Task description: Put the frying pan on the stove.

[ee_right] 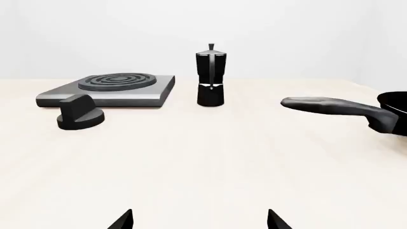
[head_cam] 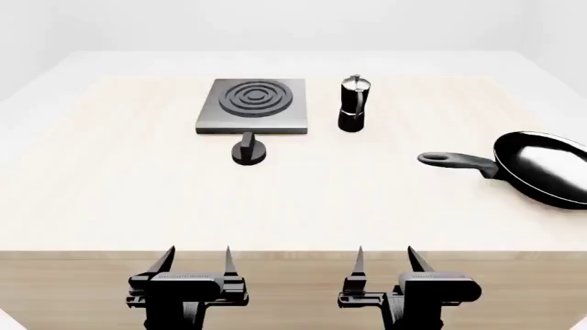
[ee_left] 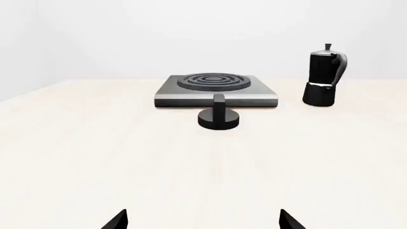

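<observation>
On the right side of the counter (head_cam: 110, 199) lay the frying pan (head_cam: 546, 167), its bowl cut off by the edge of the head view and its long handle (head_cam: 456, 161) pointing left toward the middle. The stove (head_cam: 254, 105) sat well apart from it, toward the far left, with the round knob (head_cam: 249, 151) just in front of it and the moka pot (head_cam: 353, 104) standing just beside its right edge.

Both arms waited at the near edge. The left gripper (head_cam: 198, 260) had its jaws apart and held nothing; the right gripper (head_cam: 385, 258) stood the same way.

The main risk, as I judged it, was the moka pot: it stood between pan and stove, and a low sweep leftward could knock it over. A grip far out on the handle could also let the heavy bowl sag or twist in the jaws. How near the bowl sat to the counter's right edge could not be told.

Open counter ran wide in front of the knob and pot, leaving a clear lane for carrying the pan across before lowering it onto the burner rings (head_cam: 256, 96).
</observation>
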Motion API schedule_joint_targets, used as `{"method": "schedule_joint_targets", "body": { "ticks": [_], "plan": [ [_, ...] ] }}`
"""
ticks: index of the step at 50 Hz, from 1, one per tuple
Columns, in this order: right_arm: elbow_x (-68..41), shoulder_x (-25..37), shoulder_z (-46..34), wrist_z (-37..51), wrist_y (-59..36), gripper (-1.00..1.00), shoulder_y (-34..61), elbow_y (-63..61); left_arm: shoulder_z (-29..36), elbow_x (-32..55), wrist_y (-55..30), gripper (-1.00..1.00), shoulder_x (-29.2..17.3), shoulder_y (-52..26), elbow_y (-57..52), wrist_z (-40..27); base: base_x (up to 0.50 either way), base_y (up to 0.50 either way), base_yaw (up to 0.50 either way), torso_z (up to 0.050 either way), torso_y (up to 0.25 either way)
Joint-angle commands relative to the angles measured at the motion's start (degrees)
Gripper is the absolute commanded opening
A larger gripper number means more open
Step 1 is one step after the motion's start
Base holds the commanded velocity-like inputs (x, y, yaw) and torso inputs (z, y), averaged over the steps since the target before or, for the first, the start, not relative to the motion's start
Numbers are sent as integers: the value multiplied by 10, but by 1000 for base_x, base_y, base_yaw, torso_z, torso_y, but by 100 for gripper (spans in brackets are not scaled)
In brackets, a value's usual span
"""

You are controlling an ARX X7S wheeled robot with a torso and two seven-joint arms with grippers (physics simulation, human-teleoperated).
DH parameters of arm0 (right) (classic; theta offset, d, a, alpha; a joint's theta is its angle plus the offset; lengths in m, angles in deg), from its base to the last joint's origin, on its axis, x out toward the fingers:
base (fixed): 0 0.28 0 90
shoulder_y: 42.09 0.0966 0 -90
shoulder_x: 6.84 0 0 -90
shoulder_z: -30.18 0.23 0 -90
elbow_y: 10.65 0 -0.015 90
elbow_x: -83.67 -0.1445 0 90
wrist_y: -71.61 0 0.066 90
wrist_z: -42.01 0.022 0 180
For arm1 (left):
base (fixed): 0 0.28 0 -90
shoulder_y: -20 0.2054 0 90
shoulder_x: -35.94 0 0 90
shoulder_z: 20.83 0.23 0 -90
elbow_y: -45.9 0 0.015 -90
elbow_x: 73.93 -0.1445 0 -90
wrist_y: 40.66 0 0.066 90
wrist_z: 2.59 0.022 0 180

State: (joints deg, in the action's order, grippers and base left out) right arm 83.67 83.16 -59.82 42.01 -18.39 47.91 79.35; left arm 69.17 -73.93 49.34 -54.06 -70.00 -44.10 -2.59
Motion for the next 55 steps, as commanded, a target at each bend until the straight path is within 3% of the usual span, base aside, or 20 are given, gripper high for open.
{"method": "schedule_joint_targets", "body": {
  "ticks": [1, 8, 18, 55],
  "plan": [
    [-18, 9, -8, 9, -32, 100, 1, -34, 16, -6, -11, 100, -11, -3, -22, -14, 0, 0, 0, 0, 0],
    [-45, 24, -17, 29, -122, 100, -1, -160, 38, -11, -70, 100, -27, -13, -109, -25, 0, 0, 0, 0, 0],
    [-65, 42, -23, 40, -177, 100, 6, -242, 50, -13, -119, 100, -41, -19, -180, -39, 117, 0, 0, 0, 0],
    [-99, 66, -39, 73, -187, 100, 7, -261, 70, 2, -115, 100, -66, -16, -182, -79, 259, 0, 0, 0, 0]
  ]
}}
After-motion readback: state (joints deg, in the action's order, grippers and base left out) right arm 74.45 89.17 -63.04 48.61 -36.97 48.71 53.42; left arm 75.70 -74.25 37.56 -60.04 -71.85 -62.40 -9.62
